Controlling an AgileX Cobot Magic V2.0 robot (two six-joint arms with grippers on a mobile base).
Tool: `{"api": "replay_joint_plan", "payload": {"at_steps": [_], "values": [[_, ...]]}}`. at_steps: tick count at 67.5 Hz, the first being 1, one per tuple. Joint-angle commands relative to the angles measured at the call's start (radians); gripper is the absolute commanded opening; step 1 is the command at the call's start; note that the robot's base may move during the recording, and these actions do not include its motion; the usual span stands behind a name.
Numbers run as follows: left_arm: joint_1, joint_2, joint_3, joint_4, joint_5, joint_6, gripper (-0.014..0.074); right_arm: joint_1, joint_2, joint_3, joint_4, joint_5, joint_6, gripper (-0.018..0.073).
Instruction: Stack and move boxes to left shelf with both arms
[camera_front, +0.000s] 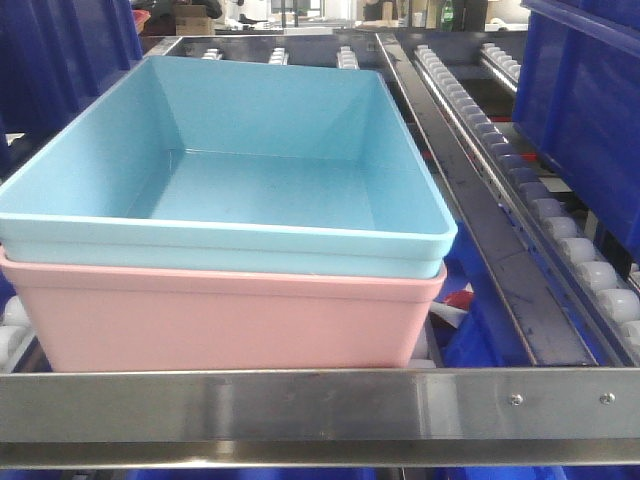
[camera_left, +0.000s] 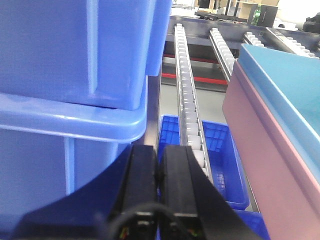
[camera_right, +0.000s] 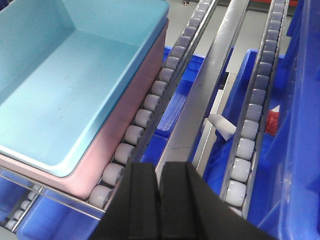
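The light blue bin (camera_front: 270, 170) sits nested in the salmon pink bin (camera_front: 220, 315), and the stack rests on the roller shelf behind its steel front rail (camera_front: 320, 405). In the left wrist view the stack's pink side (camera_left: 265, 150) is to the right of my left gripper (camera_left: 159, 155), which is shut and empty. In the right wrist view the blue bin (camera_right: 65, 80) in the pink bin (camera_right: 125, 115) lies to the left of my right gripper (camera_right: 159, 172), which is shut and empty. Neither gripper touches the bins.
Dark blue crates stand at the left (camera_left: 75, 55) and at the right (camera_front: 590, 110) of the stack. Roller lanes (camera_front: 560, 230) run back on the shelf. More blue crates (camera_right: 260, 100) sit on the level below.
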Motion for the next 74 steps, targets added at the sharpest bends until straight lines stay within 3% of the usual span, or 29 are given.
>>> {"api": "replay_joint_plan", "payload": {"at_steps": [1,35,60,74], "values": [[0.000,-0.015,-0.004,0.002,-0.095,0.000,-0.0005,-0.005,0.001,-0.028,-0.010,-0.088,-0.006,0.0067],[0.000,-0.015,-0.004,0.002,-0.095,0.000,-0.0005,-0.015,-0.015,-0.003,0.007,-0.092,-0.006,0.0067],[0.000,-0.015,-0.004,0.002,-0.095,0.000,-0.0005,-0.357,-0.358,0.265,-0.002,-0.140,-0.006,0.0067],[0.000,-0.015,-0.004,0.002,-0.095,0.000,-0.0005,-0.394,-0.535,0.389,-0.002,-0.198,-0.006,0.0067]]}}
